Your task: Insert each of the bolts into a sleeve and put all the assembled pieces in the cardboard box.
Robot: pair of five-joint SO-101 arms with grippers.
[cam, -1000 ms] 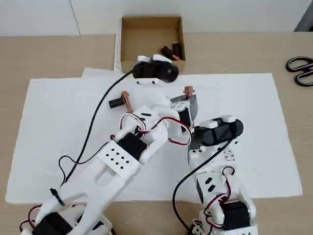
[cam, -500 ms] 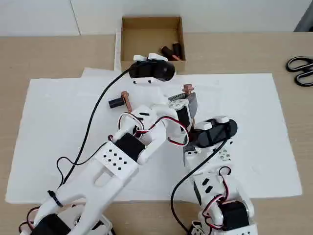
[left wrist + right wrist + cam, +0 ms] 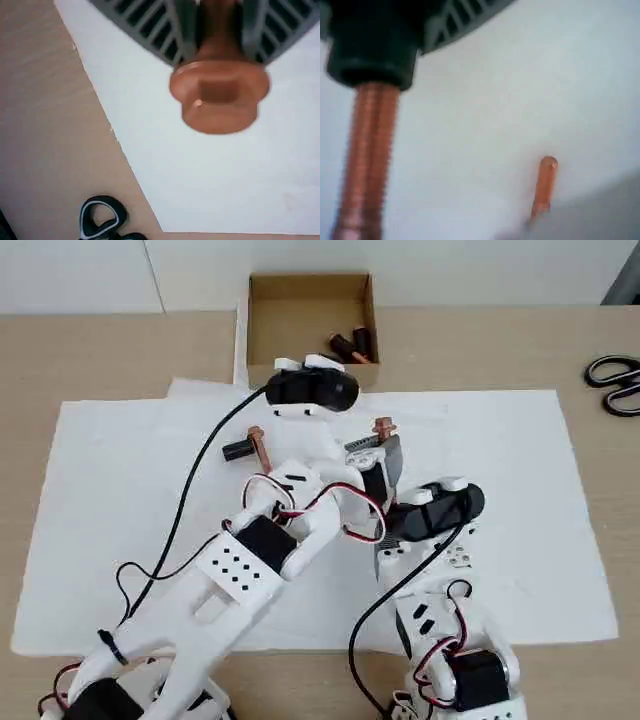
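A pale wooden table (image 3: 100,340) carries a white paper sheet (image 3: 120,490). An open brown cardboard box (image 3: 295,320) sits at the table's far edge, with black-sleeved pieces (image 3: 350,343) in its right corner. Over the sheet's middle, the left gripper (image 3: 218,27) pinches a copper flanged bolt (image 3: 218,97) by its shank. The right gripper (image 3: 372,27) clamps a black cylindrical sleeve (image 3: 370,55) with copper thread sticking out of it. Black-handled scissors (image 3: 615,380) lie at the table's right edge.

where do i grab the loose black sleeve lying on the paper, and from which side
Grip the sleeve across its middle, coming straight down from above. It lies flat on the paper, so its long sides are free to pinch; the loose bolt sits close by one end, so keep off that end.
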